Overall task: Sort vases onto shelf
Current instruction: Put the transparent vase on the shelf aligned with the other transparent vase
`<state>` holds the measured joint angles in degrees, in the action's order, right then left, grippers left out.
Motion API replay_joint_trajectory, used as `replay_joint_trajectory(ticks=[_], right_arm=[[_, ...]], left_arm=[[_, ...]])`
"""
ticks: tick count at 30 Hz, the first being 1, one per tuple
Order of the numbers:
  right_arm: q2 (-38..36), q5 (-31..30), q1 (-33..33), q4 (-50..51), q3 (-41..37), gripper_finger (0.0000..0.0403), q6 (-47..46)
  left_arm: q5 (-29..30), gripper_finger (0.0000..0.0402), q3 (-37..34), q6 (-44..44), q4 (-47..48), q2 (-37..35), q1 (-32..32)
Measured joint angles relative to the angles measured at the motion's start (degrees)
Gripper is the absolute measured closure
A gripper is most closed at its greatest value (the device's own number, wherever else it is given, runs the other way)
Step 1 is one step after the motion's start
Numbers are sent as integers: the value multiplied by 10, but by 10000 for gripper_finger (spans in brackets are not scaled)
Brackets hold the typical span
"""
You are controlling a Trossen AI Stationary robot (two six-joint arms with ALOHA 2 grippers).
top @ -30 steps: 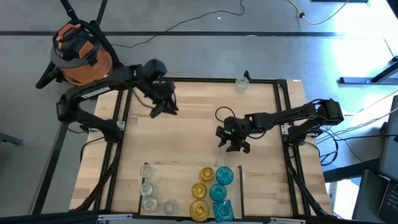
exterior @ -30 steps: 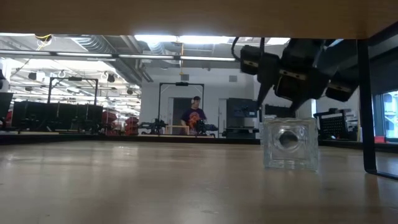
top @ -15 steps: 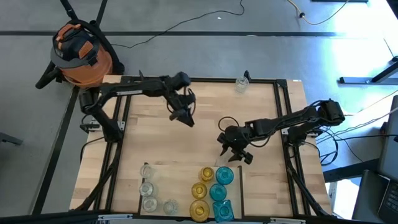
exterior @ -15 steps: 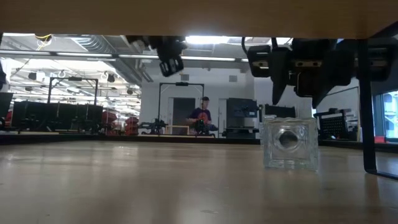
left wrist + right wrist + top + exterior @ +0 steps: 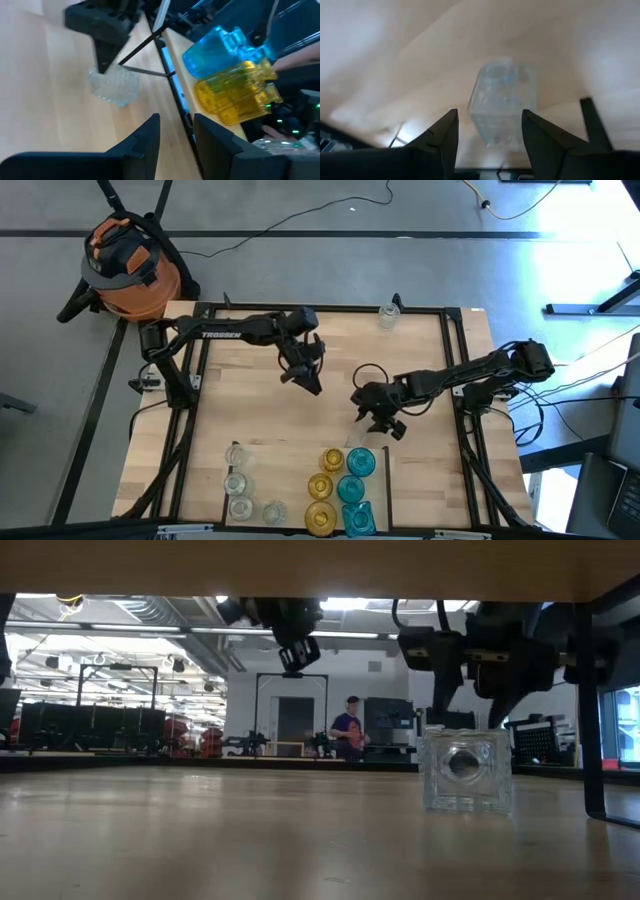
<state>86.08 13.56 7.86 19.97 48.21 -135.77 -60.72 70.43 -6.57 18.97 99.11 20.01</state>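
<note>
Pale wood formed the table (image 5: 250, 420) inside its black frame. Over it, the right gripper (image 5: 383, 423) hung with fingers apart around a clear square vase (image 5: 502, 102), seemingly not clamping it. Just beyond lay the shelf (image 5: 290, 455), with clear (image 5: 238, 480), amber (image 5: 324, 485) and teal vases (image 5: 356, 463) in separate sections. Farther off mid-table, the left gripper (image 5: 306, 376) hovered, slightly parted and empty.
</note>
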Motion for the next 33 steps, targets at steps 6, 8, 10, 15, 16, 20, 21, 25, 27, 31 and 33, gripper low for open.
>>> replay_joint_trajectory(ticks=[6, 8, 10, 15, 16, 20, 21, 25, 27, 31, 33], right_arm=[[15, -8, 0, 13, 0, 226, 25], [29, -5, 0, -2, 0, 226, 29], [41, -5, 0, -10, 0, 226, 30], [67, 9, 0, -31, 0, 226, 41], [72, 11, 0, -32, 0, 226, 41], [87, 18, 0, -39, 0, 226, 54], [90, 22, 0, -39, 0, 226, 55], [96, 28, 0, -40, 0, 226, 58], [96, 25, 0, -41, 0, 228, 58], [96, 24, 0, -44, 0, 263, 64], [96, 19, 0, -47, 0, 296, 66]], left_arm=[[-15, 289, 0, -21, -30, 0, 1], [-15, 289, 0, -21, -34, 0, 1], [-16, 289, 0, -21, -34, 0, 1], [-16, 289, 0, -23, -34, 0, 1], [-16, 289, 0, -23, -34, 0, 1], [-16, 289, 0, -23, -34, 0, 1], [-16, 289, 0, -23, -33, 0, 1], [-16, 289, 0, -23, -32, 0, 1], [-16, 289, 0, -23, -32, 0, 1], [-15, 289, 0, -23, -32, 0, 1], [-15, 289, 0, -23, -32, 0, 1]])
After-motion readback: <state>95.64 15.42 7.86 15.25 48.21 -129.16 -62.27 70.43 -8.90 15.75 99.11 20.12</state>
